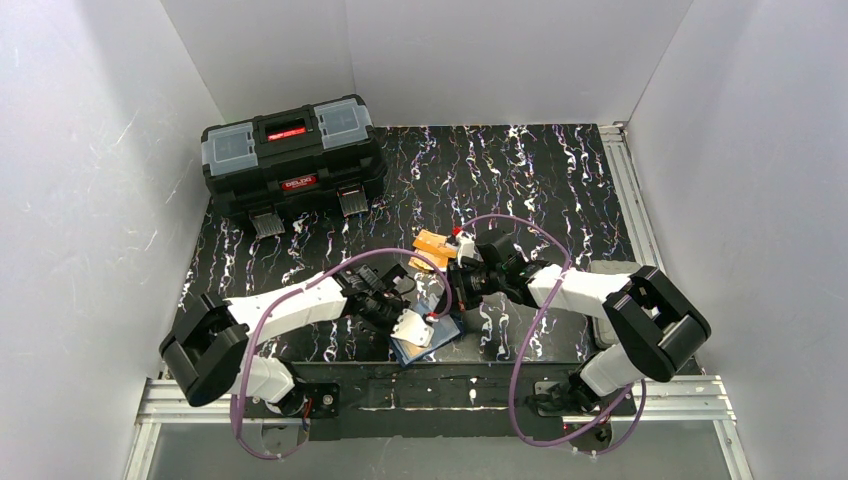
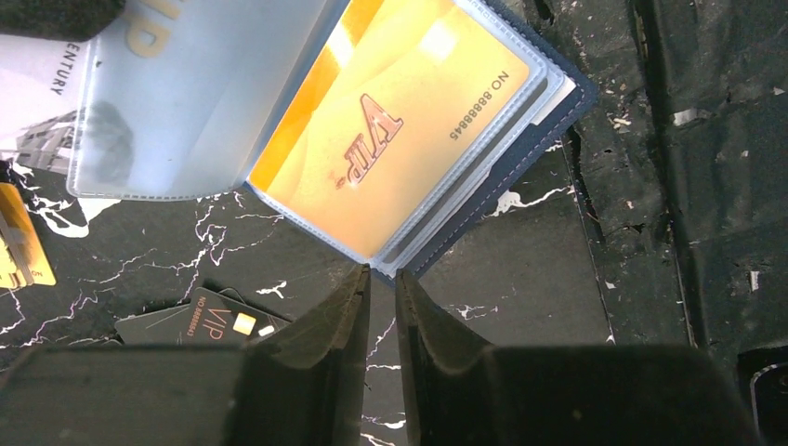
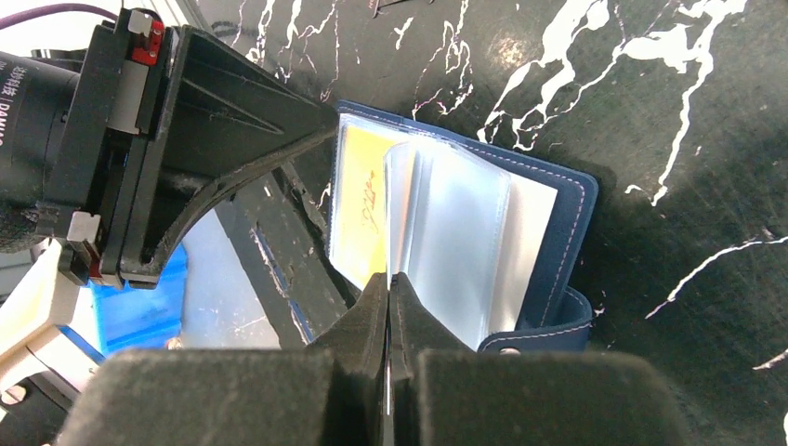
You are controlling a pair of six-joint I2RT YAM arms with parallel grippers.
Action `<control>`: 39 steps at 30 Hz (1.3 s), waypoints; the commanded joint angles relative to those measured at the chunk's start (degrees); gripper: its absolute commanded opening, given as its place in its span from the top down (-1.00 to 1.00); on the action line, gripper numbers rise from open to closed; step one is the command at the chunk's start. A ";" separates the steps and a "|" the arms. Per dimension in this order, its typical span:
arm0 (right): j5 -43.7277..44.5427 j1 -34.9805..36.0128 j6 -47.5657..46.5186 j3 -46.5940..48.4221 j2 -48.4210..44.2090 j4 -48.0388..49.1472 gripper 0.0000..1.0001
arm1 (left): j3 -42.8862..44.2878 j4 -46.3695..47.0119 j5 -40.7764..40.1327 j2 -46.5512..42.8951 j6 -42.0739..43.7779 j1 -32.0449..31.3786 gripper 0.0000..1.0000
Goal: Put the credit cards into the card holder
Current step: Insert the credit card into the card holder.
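Card holder (image 3: 571, 242) lies open just ahead of both grippers. Right gripper (image 3: 387, 279) pinches a clear pocket leaf (image 3: 460, 242) upright; left gripper (image 2: 381, 274) narrow, empty, at the holder's corner. We'd hold that leaf taut

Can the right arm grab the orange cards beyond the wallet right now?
Probably not yet: the right gripper is shut on a clear pocket of the card holder. The orange cards lie uncovered nearby, likely reachable once it lets go.

Illumination is bright, diffuse and even in the overhead view, with only faint shadows; glare whitens the clear pockets (image 2: 167, 102) of the card holder (image 2: 578, 96) in both wrist views, where the near fingers (image 2: 325, 353) are dark and blurred.
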 commanded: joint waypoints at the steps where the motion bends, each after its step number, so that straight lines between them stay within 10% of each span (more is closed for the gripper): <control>1: -2.79 0.51 -0.49 2.14 -0.92 0.31 0.97 | -0.61 -1.04 0.24 -2.86 -1.17 -0.04 0.69; 39: -0.29 3.38 -4.14 9.42 6.21 -8.45 0.97 | -0.19 -1.83 4.32 -11.26 3.80 0.60 0.77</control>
